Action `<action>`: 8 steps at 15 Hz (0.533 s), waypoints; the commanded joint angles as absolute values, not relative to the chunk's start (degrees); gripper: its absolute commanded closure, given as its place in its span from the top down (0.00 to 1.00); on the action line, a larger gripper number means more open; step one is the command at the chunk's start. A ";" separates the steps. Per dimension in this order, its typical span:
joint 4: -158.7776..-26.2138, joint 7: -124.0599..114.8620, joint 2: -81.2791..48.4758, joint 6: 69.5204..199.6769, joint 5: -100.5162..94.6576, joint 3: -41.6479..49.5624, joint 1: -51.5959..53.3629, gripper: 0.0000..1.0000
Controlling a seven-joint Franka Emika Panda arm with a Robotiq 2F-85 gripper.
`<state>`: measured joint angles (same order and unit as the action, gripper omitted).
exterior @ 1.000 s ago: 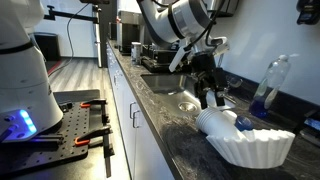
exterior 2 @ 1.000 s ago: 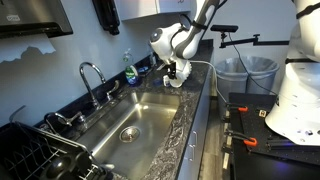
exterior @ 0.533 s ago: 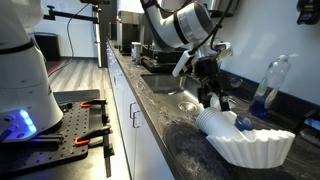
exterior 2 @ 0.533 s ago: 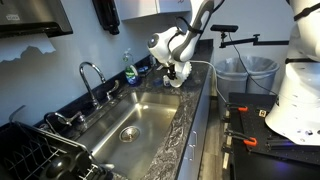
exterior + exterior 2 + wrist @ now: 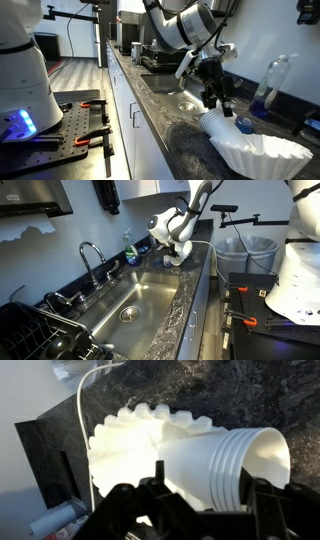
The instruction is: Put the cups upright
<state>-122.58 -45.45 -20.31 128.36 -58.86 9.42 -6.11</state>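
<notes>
The stack of white cups [image 5: 235, 460] lies on its side on the dark counter, mouth away from the fluted bowl. It also shows in an exterior view [image 5: 213, 120]. My gripper [image 5: 210, 495] is open, just above the stack, with one finger near the rims and the other near the base end. In an exterior view my gripper [image 5: 217, 100] points down right over the cups. In the exterior view across the sink my gripper [image 5: 178, 252] is at the far end of the counter and the cups show below it.
A wide white fluted paper bowl [image 5: 262, 155] [image 5: 125, 445] touches the cups' base end. A clear bottle with blue liquid [image 5: 268, 85] stands behind. The steel sink [image 5: 135, 300] and faucet [image 5: 92, 260] lie along the counter, with a green bottle [image 5: 130, 250] by the wall.
My gripper has come down closer onto the lying cups. The fluted bowl has shifted a little away from the gripper.
</notes>
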 commanded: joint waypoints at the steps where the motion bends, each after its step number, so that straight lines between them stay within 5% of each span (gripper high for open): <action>1: -121.90 -46.58 -19.98 126.59 -60.30 10.22 -5.47 0.36; 6: -122.31 -46.46 -18.70 127.18 -60.46 10.56 -5.77 0.01; 8: -122.40 -46.36 -17.86 127.53 -60.45 10.78 -6.18 0.00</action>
<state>-121.92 -45.46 -19.80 128.10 -59.75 10.46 -6.17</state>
